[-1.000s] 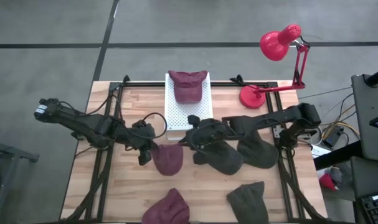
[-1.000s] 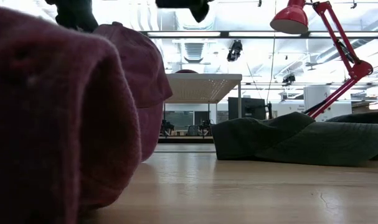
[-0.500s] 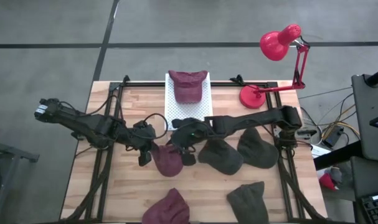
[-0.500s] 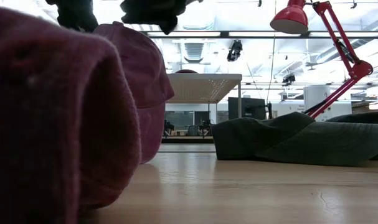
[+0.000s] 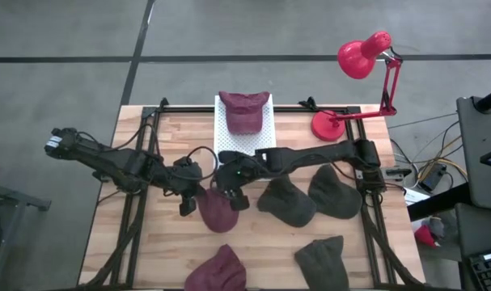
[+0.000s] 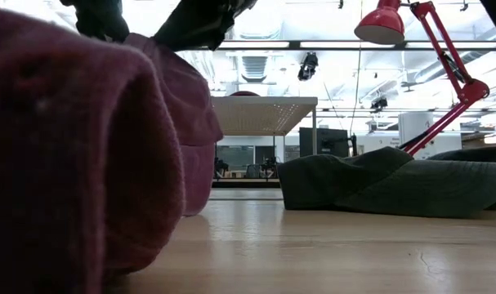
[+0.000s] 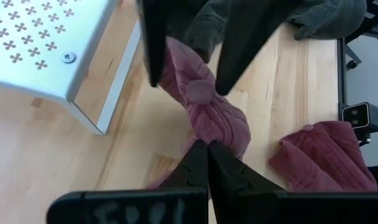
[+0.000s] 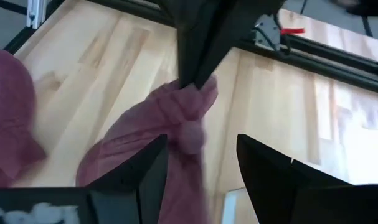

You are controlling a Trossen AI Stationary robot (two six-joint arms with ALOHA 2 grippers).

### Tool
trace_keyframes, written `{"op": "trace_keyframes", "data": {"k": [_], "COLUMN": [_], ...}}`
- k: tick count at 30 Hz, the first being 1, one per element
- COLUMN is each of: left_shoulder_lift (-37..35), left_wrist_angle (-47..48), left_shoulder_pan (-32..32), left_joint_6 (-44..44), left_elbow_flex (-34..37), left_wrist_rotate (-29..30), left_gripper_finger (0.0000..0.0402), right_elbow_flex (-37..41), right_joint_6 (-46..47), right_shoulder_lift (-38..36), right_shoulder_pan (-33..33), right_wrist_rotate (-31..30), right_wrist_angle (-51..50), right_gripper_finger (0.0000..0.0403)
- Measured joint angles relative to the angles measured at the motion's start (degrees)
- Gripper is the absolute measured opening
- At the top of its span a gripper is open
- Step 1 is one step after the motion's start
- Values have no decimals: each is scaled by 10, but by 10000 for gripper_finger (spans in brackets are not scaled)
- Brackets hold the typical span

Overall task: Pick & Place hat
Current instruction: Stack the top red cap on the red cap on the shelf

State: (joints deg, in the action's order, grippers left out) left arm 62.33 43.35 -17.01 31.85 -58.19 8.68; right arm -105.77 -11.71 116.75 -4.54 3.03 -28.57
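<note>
Compared with a second ago, the right arm has shifted slightly toward the left arm. Its right hand (image 5: 230, 191), then close by, now sits at the maroon hat (image 5: 218, 210) near the middle of the table, and its two fingers have opened part way. In the right wrist view the fingers (image 8: 142, 177) straddle the hat's crown (image 8: 170, 134) with a gap on each side, so nothing is held by this hand.

The left arm has not moved. It reaches in from nine o'clock, low and nearly level, and the left hand (image 5: 190, 200) is closed tight, pinching the edge of the same maroon hat at the hat's nine o'clock side. In the left wrist view the tips (image 7: 207, 155) meet on the fabric, and the hat (image 7: 204, 106) is drawn up into a ridge between the two hands.

The right arm stretches from its base at three o'clock in a long, low line, wrist tilted down over the hat.

A white perforated stand (image 5: 243, 133) sits at twelve o'clock with another maroon hat (image 5: 243, 110) on top. Two dark green hats (image 5: 310, 196) lie toward three o'clock. A red desk lamp (image 5: 362, 73) stands at two o'clock.
</note>
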Motion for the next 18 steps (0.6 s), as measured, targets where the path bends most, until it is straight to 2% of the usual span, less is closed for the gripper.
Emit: {"op": "trace_keyframes", "data": {"k": [4, 10, 18], "left_shoulder_lift": [0, 0, 0], "left_wrist_angle": [-3, -5, -4], "left_shoulder_pan": [0, 0, 0], "left_joint_6": [-18, -62, -79], "left_elbow_flex": [-3, -20, -30], "left_wrist_rotate": [0, 0, 2], "left_gripper_finger": [0, 0, 0], "right_elbow_flex": [-11, 5, 8], "right_joint_6": [-15, -9, -35], "right_shoulder_lift": [-2, -2, -2], "right_shoulder_pan": [7, 15, 15], "right_wrist_rotate": [6, 103, 112], "right_wrist_angle": [-13, -25, -41], "right_gripper_finger": [187, 181, 170]}}
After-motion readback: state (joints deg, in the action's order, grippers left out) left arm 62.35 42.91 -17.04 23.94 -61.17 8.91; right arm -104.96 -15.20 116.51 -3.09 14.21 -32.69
